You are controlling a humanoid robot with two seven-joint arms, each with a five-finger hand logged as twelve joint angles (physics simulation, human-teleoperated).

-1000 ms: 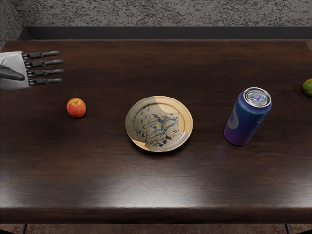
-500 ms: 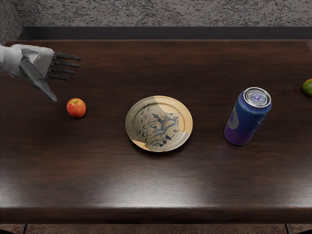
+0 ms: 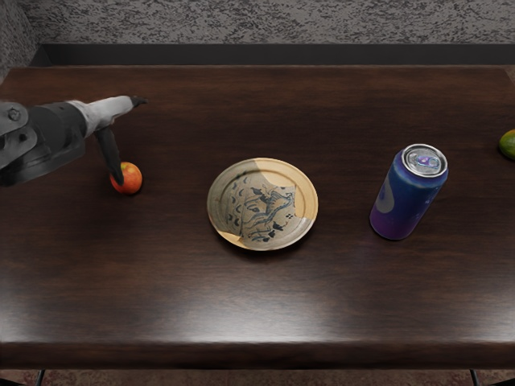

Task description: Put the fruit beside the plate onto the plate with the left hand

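Note:
A small red apple (image 3: 131, 178) lies on the dark wooden table, a short way left of the plate (image 3: 309, 201), a tan dish with a blue drawing. My left hand (image 3: 122, 138) comes in from the left edge and hovers over the apple, turned on its side. Its fingers (image 3: 121, 104) stretch out to the right behind the apple, and its thumb points down across the apple's left edge. The hand is open and holds nothing. No fruit lies on the plate. The right arm is out of view.
A blue and purple drink can (image 3: 408, 193) stands right of the plate. A green fruit (image 3: 508, 144) shows partly at the table's right edge. A dark wall runs along the table's far edge.
The left hand has moved right and down toward the apple and rolled over, so the thumb now points down beside the apple. Apple, plate and can have not moved.

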